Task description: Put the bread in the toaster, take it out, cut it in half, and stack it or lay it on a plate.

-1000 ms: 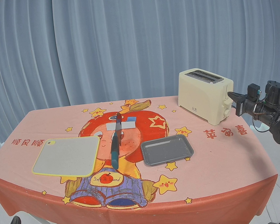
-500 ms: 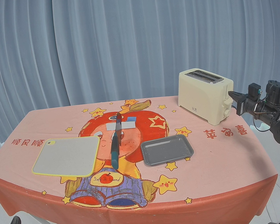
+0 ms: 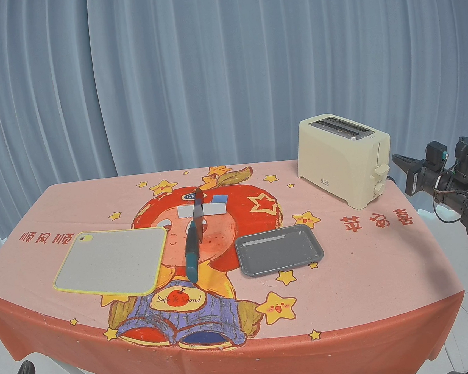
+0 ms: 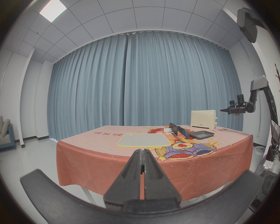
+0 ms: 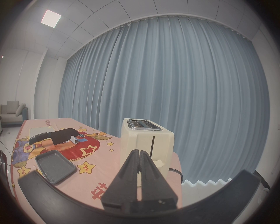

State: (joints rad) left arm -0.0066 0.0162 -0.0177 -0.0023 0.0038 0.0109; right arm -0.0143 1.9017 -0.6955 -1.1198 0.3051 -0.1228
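Observation:
A cream two-slot toaster (image 3: 344,156) stands at the table's back right, its side lever (image 3: 379,169) facing my right gripper (image 3: 399,159). That gripper is shut with nothing in it and hangs just off the table edge, a short gap from the lever; in the right wrist view its tips (image 5: 139,153) point at the toaster (image 5: 147,137). A grey plate-tray (image 3: 278,249) lies at mid table. A teal-handled knife (image 3: 194,238) rests on a small white holder (image 3: 208,208), beside the grey cutting board (image 3: 112,261). My left gripper (image 4: 143,154) is shut, low in front of the table.
The orange printed cloth (image 3: 364,270) hangs over the front edge. Bare cloth lies between the tray and the toaster. A blue curtain (image 3: 222,70) runs behind the table. The toaster's cord (image 5: 175,172) trails off its back end.
My right gripper has drawn back to the right, away from the toaster's lever side. The left arm and everything on the table have stayed put.

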